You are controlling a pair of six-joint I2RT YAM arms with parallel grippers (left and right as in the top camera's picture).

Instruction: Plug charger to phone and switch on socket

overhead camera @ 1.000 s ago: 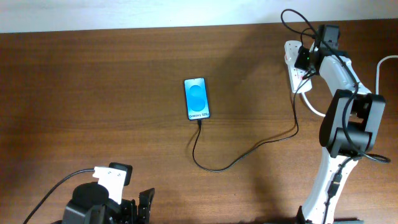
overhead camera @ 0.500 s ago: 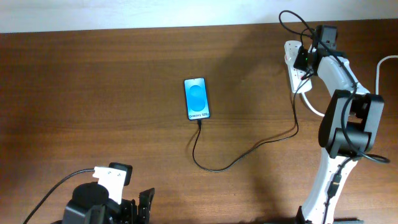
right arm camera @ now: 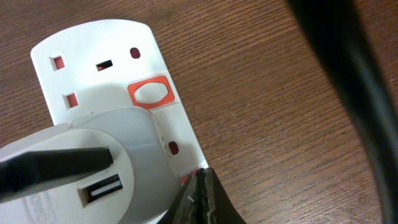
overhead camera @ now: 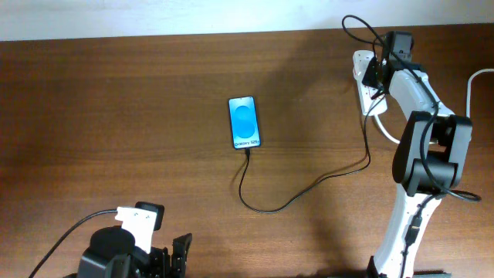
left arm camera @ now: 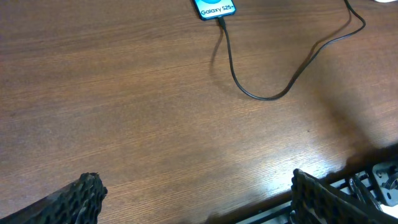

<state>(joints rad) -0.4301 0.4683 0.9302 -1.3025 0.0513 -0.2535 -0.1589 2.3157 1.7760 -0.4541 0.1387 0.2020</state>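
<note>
Charger [overhead camera: 309, 188] is in the phone [overhead camera: 244, 122]; the switch step is in hand.
Right gripper [right arm camera: 202, 193], jaws closed and empty, points at the socket [right arm camera: 93, 62]; next, I think, it must press the red switch [right arm camera: 185, 180]. Left gripper [left arm camera: 199, 186] has its jaws wide apart and empty.

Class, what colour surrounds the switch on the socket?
Orange-red around the switch; right wrist view shows it best.

Right arm [overhead camera: 421, 116] is stretched out long to the far right, wrist tipped down, right hand [overhead camera: 376, 76] pointing left. Up close, its fingers [right arm camera: 208, 199] are pinched together into one narrow tip. Left arm [overhead camera: 116, 251] sits folded at the near edge, left hand [left arm camera: 198, 186] spread wide, hovering above the desk.
</note>
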